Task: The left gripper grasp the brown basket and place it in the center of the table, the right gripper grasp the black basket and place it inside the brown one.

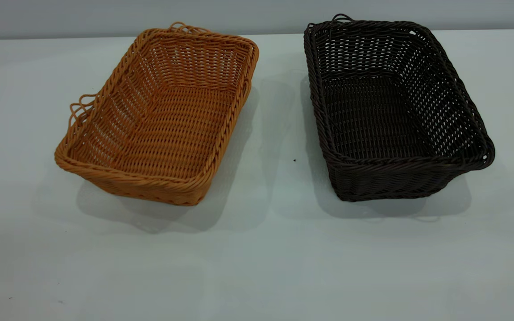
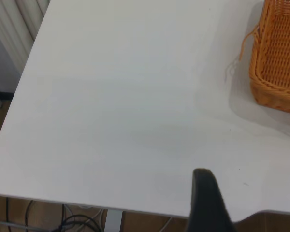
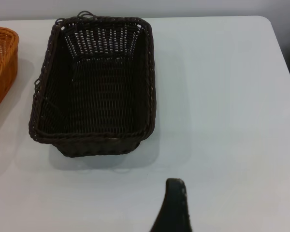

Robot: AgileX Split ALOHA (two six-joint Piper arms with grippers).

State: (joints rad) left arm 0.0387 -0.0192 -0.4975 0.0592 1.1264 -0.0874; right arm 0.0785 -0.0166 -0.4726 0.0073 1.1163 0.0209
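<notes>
The brown basket [image 1: 159, 116] stands empty on the left half of the white table [image 1: 266, 249]. The black basket [image 1: 391, 111] stands empty on the right half, a gap apart from it. Neither arm shows in the exterior view. In the left wrist view only a black part of my left gripper [image 2: 208, 203] shows, over the table's near edge, well away from the brown basket [image 2: 278, 58]. In the right wrist view only a black part of my right gripper [image 3: 175, 208] shows, above bare table short of the black basket [image 3: 96, 87].
The table's edge and corner [image 2: 19, 193] lie close to the left gripper, with cables on the floor below. The table's right corner [image 3: 273, 29] shows beyond the black basket. A strip of bare table lies between the baskets [image 1: 279, 111].
</notes>
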